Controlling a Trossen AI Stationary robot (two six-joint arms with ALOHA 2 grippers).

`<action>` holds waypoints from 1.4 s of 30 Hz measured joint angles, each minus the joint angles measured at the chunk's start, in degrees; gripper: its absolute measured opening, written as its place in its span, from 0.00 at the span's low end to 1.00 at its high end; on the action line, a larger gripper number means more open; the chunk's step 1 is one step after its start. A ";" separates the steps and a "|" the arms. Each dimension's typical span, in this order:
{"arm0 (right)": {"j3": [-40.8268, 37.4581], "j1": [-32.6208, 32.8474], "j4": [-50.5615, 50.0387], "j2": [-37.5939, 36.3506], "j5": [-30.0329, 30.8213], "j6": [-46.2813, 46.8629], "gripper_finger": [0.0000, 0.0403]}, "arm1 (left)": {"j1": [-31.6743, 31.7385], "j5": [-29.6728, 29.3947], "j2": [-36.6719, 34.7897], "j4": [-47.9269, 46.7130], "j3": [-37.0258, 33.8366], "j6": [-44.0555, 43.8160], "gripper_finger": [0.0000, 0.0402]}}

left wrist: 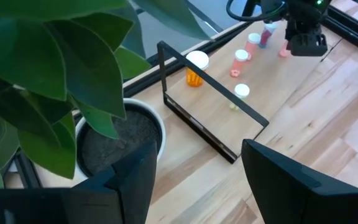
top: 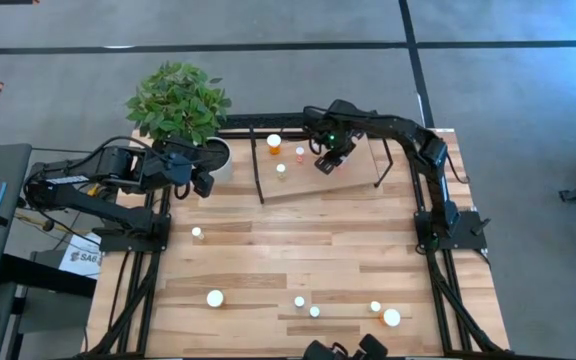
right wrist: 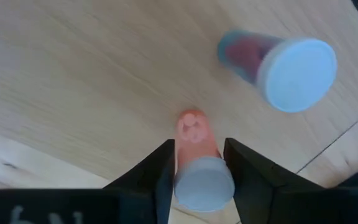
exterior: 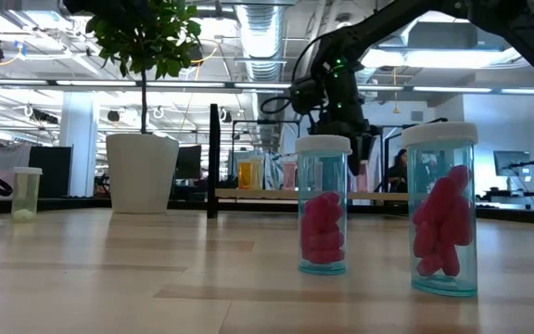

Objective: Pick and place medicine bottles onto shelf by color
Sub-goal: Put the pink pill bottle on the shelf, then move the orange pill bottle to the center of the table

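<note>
The shelf (top: 318, 185) stands at the table's far side. On its board stand an orange bottle (top: 274, 142), three small bottles (top: 300, 152) (top: 281, 169) and a red-filled bottle (right wrist: 278, 68). My right gripper (top: 326, 160) is over the board, shut on a pinkish bottle (right wrist: 197, 155). My left gripper (top: 203, 183) is open and empty beside the white plant pot (top: 213, 155). Several more white-capped bottles stand on their bases on the tabletop, near the front edge (top: 215, 297) (top: 392, 317). My right gripper pinches the pinkish bottle between its two fingers (right wrist: 163, 171), on the body's sides just below the white cap (right wrist: 194, 146). The fingers come from above, pointing down. The bottle is upright, its bottom at the shelf board; whether it rests there, I cannot tell.
The plant (top: 178, 100) overhangs the table's far left corner. The shelf's black uprights (top: 258, 170) (top: 380, 165) frame the board's ends. A single small bottle (top: 197, 232) stands left of the table's middle. In the low view two red-filled bottles (exterior: 323, 204) (exterior: 438, 209) stand close to the camera.
</note>
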 joint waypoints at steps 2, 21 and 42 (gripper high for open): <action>0.00 0.00 0.41 0.00 -0.04 -0.05 0.42 | 0.00 0.02 0.00 -0.07 0.00 -0.48 0.55; -0.02 0.04 -2.23 -0.11 -0.08 -0.48 0.61 | 0.01 0.02 0.00 -0.08 0.00 -0.85 0.55; 10.53 4.97 -11.27 -5.89 2.74 -3.21 0.62 | 1.19 -0.46 0.00 0.71 0.00 1.23 0.55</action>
